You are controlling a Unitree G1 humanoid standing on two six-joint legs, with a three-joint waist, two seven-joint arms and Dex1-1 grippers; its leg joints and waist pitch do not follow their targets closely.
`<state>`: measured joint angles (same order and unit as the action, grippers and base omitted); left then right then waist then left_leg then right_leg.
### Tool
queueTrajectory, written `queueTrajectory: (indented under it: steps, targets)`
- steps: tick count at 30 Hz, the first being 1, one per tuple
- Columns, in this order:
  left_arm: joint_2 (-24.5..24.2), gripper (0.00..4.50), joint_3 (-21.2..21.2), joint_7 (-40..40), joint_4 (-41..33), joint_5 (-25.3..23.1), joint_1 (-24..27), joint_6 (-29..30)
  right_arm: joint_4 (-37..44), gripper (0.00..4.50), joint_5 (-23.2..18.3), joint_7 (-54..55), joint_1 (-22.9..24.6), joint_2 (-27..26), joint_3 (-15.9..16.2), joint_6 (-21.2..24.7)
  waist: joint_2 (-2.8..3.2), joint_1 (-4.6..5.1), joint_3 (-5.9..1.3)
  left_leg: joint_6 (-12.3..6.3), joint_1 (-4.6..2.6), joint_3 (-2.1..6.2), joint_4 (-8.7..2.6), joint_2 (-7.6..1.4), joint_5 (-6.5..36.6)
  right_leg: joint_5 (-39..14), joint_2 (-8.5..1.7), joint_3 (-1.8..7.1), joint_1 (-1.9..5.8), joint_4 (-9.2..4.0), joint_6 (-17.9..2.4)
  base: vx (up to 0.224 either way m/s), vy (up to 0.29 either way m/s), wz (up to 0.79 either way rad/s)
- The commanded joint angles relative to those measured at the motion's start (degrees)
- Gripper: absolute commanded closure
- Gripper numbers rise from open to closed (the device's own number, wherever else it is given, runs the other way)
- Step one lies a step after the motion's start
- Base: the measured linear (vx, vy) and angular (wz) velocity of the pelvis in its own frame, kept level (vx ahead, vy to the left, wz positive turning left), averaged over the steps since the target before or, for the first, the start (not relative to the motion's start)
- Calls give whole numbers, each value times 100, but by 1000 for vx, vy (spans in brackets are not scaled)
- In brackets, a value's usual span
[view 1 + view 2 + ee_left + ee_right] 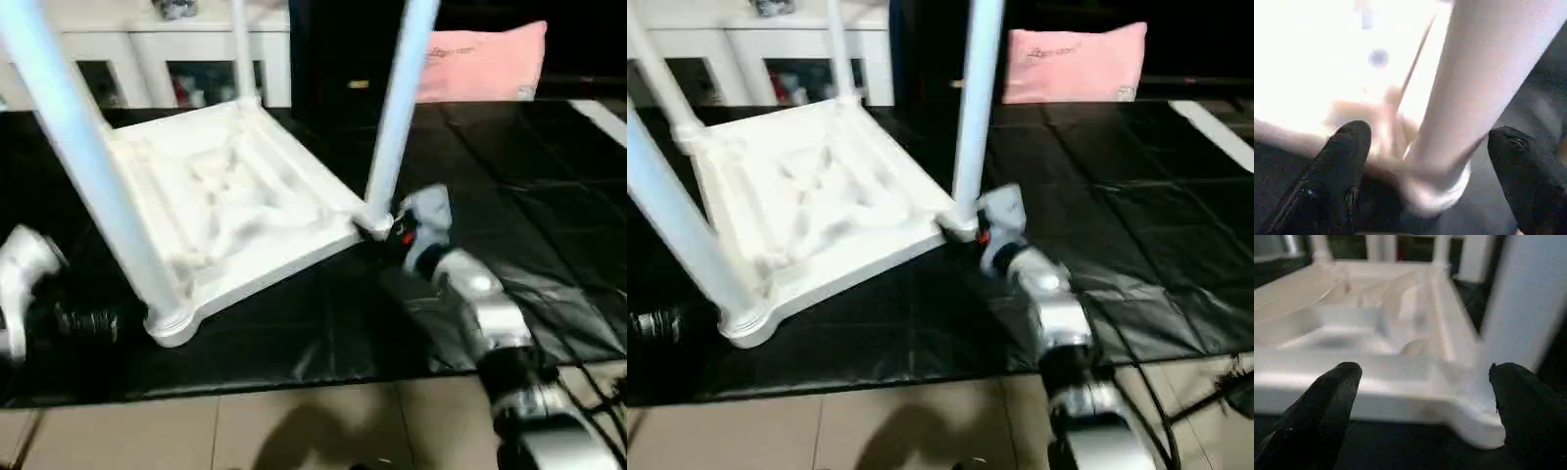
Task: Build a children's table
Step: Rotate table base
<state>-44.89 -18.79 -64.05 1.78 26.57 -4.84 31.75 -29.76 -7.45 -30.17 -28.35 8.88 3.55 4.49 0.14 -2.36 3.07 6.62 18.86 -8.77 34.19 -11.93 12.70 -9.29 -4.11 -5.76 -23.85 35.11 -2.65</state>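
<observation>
Now my left hand (1425,161) stands spread around the near leg (1484,88); my right hand (1420,396), apart, faces the tabletop (1376,323). I'd press each leg home squarely.

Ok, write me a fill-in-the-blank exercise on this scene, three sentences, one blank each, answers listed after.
1. The white tabletop lies with its ribbed underside facing ____.
2. The sheet spread under the tabletop is ____ in colour.
3. In the left wrist view, the left gripper has its fingers spread on either side of a white ____ standing in a corner socket.

Missing words: up; black; leg
</observation>
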Motion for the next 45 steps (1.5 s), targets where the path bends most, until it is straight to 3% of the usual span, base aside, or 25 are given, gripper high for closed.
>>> queueTrajectory:
  steps: [1,6,10,13,20,22,28,35,38,39,45]
  targets:
    - [323,7,236,126,-427,387,-251,246,127,0,284,96,26,-62,253,346,148,-23,-338,-186,67,-49,-417,-52,859,-1576,-322,327,376,-408,-1083,0,0,0]
    - [681,7,621,309,-543,405,-497,278,124,0,613,272,49,-76,523,521,91,-33,-359,-201,97,-47,-392,-28,693,-1422,-309,331,406,-385,-992,0,0,0]
    - [1173,7,1104,396,-807,511,-793,460,-807,0,1120,1225,-340,-161,603,722,68,-58,-374,-96,66,-64,-385,-43,540,-1277,-311,337,371,-361,-1075,0,0,0]
    - [1408,7,1282,522,-947,590,-948,579,-1154,0,1341,1400,-514,-148,731,723,49,-75,-383,-67,89,-67,-378,-39,518,-1142,-314,340,397,-319,-1083,0,0,0]
    - [1872,7,1618,687,-1159,821,-1221,774,-1811,0,1149,1700,-937,-494,485,345,34,-44,-371,-100,107,-77,-360,-21,605,-1335,-308,335,405,-353,-905,0,0,0]
    - [2033,7,1716,758,-1193,863,-1291,817,-2072,0,975,1724,-1114,-694,307,145,39,-20,-381,-91,127,-71,-357,-19,600,-1307,-310,333,417,-346,-920,0,0,0]
    - [2626,7,1969,993,-1173,1039,-1652,896,-2513,0,1110,1610,-1403,-1052,505,-172,36,65,-404,-168,175,-53,-337,-24,419,-979,-319,332,462,-301,-1034,0,0,0]
    - [3073,7,2219,1094,-927,887,-1983,752,-2969,0,1128,1650,-1662,-1295,367,-405,59,168,-407,-245,159,-69,-311,-17,440,-808,-287,330,446,-316,-1191,0,0,0]
    - [3226,7,2273,1132,-806,818,-2105,680,-3097,0,1088,1610,-1733,-1343,304,-482,67,173,-411,-262,156,-69,-310,-25,504,-837,-289,330,453,-319,-1211,0,0,0]
    - [3404,7,2324,1186,-671,762,-2263,567,-3170,0,1079,1545,-1769,-1395,301,-557,96,179,-406,-268,144,-73,-306,-18,534,-845,-280,326,440,-335,-1225,0,0,0]
    - [3699,7,2362,1347,-317,546,-2556,222,-3330,0,1171,1680,-1825,-1389,295,-634,78,176,-422,-334,152,-63,-300,-26,473,-731,-288,322,458,-324,-1285,0,0,0]
